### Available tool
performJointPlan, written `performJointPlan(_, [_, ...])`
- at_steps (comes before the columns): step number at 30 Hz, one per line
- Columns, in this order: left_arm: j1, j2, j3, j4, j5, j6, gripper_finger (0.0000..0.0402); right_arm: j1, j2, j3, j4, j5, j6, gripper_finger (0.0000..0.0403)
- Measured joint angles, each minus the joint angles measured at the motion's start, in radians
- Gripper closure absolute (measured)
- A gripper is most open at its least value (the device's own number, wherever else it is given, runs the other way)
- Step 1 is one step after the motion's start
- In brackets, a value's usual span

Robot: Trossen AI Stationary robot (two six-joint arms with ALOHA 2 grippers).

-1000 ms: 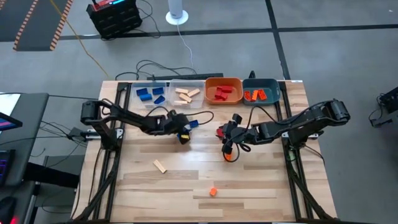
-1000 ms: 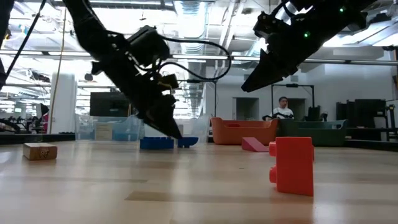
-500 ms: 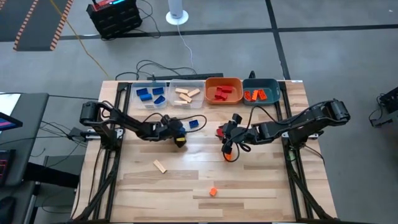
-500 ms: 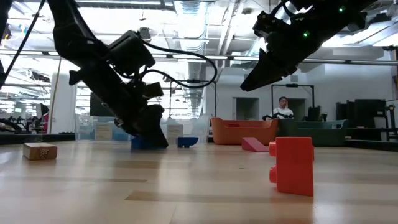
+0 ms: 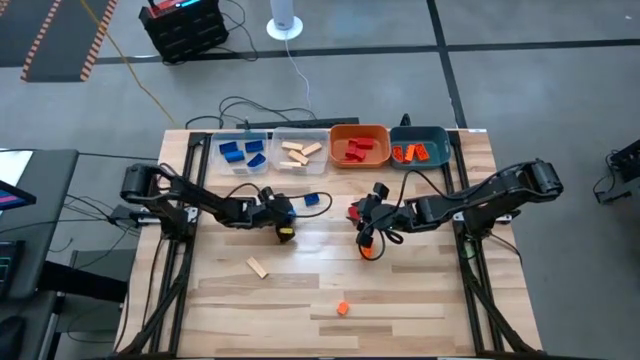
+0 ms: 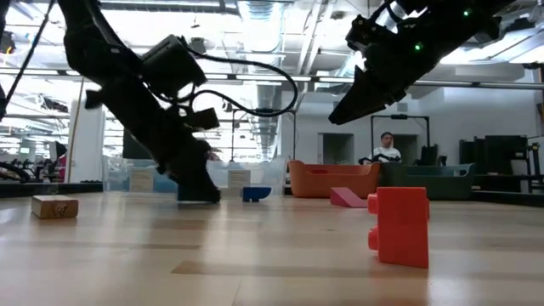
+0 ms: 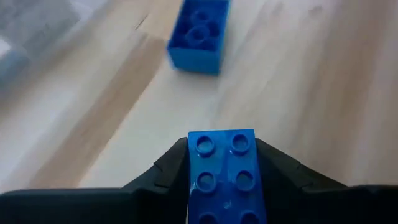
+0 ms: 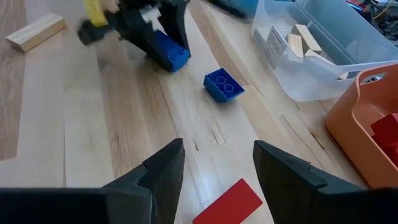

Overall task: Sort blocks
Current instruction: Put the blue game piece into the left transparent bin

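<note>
My left gripper (image 5: 283,224) (image 6: 197,189) is low over the middle of the table, shut on a blue studded block (image 7: 227,177) (image 8: 169,53). A second blue block (image 5: 312,200) (image 7: 199,32) (image 8: 224,85) lies flat on the table just beyond it. My right gripper (image 5: 371,226) (image 8: 217,169) hangs open above the table (image 5: 420,290), over a flat red block (image 5: 355,212) (image 8: 231,202). An orange-red block (image 5: 368,251) (image 6: 399,225), a small orange block (image 5: 342,309) and a tan block (image 5: 258,267) (image 6: 54,206) lie loose on the wood. My left gripper pinches the blue block between its two fingers, which lie on the block's long side faces (image 7: 186,163), along its length. The studded face points at the wrist camera. The fingers slant down from the table's left. Whether the block's free end (image 8: 180,61) touches the table cannot be told.
Along the far edge stand two clear bins, one with blue blocks (image 5: 243,152) and one with tan blocks (image 5: 300,152), then an orange bin (image 5: 359,146) with red blocks and a teal bin (image 5: 420,146) with orange ones. Cables trail behind them. A person stands far off in the room.
My left gripper has moved a little toward the near edge, staying low, and closed on one blue block, leaving the other blue block where it lay. My right arm has kept still.
</note>
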Motion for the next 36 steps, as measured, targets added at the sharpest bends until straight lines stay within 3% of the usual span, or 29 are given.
performJointPlan(3, [0.013,-0.106,0.007,-0.034,0.001,0.057,0.0270,0.000,0.000,0.000,0.000,0.000,0.000,0.0180])
performJointPlan(8, [0.113,-0.319,0.011,-0.172,-0.102,0.179,0.0270,0.001,0.000,0.000,0.007,0.000,0.001,0.0180])
performJointPlan(11, [0.230,-0.428,0.012,-0.242,-0.147,0.255,0.0270,0.001,0.000,0.000,0.010,0.000,0.001,0.0180])
performJointPlan(15, [0.440,-0.500,0.012,-0.295,-0.118,0.317,0.0270,0.003,0.000,0.000,0.024,-0.001,0.002,0.0180])
performJointPlan(22, [0.782,-0.441,0.012,-0.308,0.102,0.336,0.0270,0.003,0.000,0.000,0.030,-0.004,0.002,0.0180])
performJointPlan(29, [0.909,-0.296,0.012,-0.265,0.137,0.338,0.0268,0.003,0.000,0.000,0.030,-0.016,0.001,0.0180])
performJointPlan(36, [0.926,-0.239,0.012,-0.219,0.138,0.329,0.0161,0.003,0.000,0.000,0.028,-0.023,0.001,0.0180])
